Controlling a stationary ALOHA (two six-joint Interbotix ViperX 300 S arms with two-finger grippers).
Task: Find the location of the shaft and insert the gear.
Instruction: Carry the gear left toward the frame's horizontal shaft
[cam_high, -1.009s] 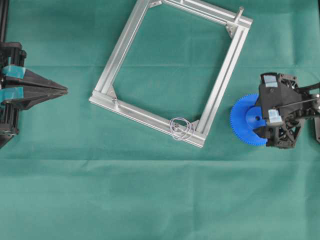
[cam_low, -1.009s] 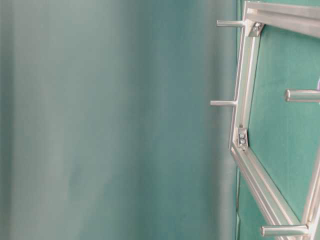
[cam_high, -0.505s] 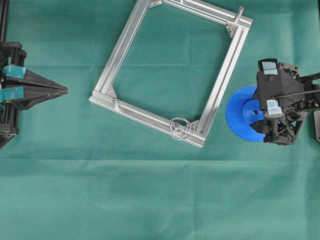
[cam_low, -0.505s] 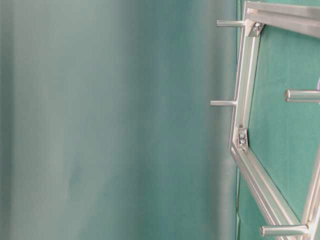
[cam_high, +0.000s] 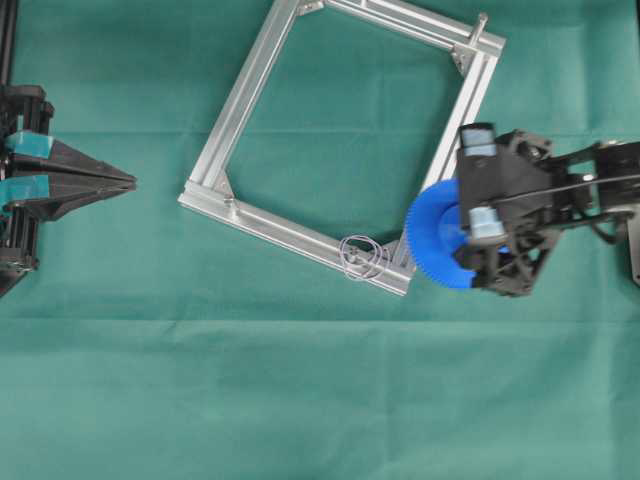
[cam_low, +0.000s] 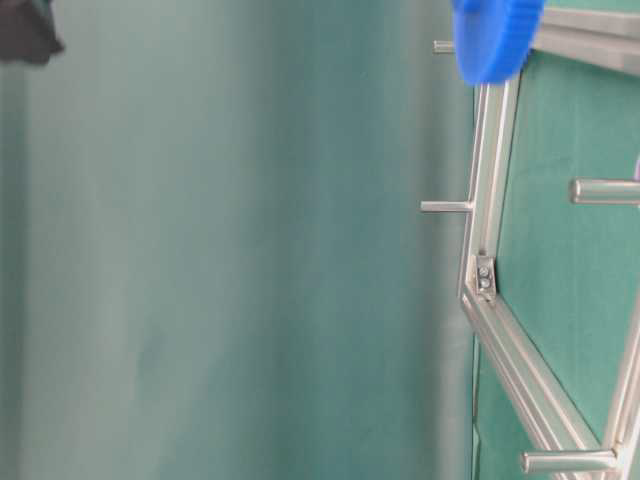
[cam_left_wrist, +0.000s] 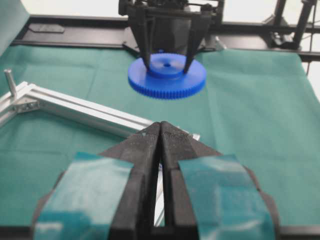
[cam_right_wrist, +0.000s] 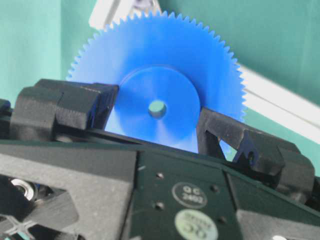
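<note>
The flat bright-blue toothed plastic gear (cam_high: 437, 237), clamped at its hub by the right gripper (cam_high: 470, 235), is held beside the thin wire-ringed metal shaft (cam_high: 362, 256); insertion is not yet made.

Bright-blue gear (cam_high: 432, 236), silvery frame (cam_high: 245, 91), plain green cloth (cam_high: 300, 380), black claws with teal tape.

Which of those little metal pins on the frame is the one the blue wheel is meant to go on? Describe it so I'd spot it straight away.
Start with the square aluminium frame on the green cloth. Follow its lower rail to the corner nearest the blue gear held in the right tool; the shaft stands just short of that corner. Unlike the bare peg at the far corner, thin wire loops ring it.
</note>
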